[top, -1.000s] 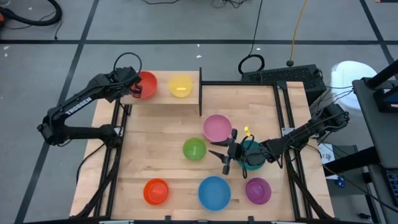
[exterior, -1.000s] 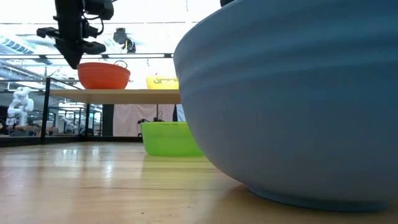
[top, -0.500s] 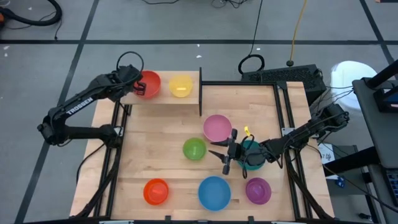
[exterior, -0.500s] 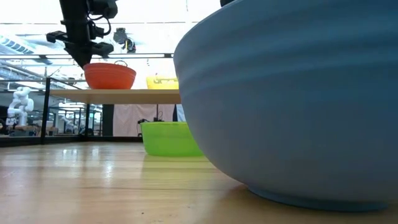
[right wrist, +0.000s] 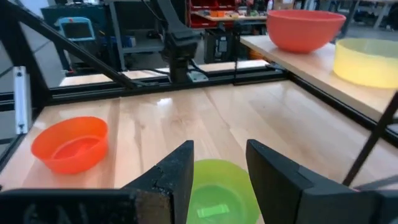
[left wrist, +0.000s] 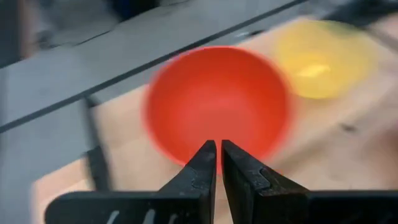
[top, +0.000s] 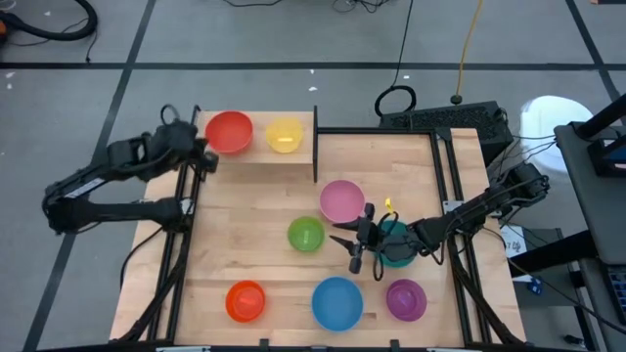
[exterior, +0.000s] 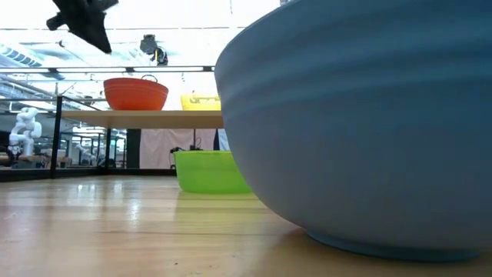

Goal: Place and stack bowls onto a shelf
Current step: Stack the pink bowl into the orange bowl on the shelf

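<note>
High view: left hand point(top: 203, 159) (fingers nearly closed, empty) beside the red bowl point(top: 229, 132).

Two dark jointed arms, matte black two-finger left tool point(left wrist: 217, 163), black cabling

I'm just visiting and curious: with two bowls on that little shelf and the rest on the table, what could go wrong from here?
The right gripper hangs open between the green bowl and teal bowl, so it might knock either. The red bowl sits near the shelf end; stacking there could tip it off.
</note>
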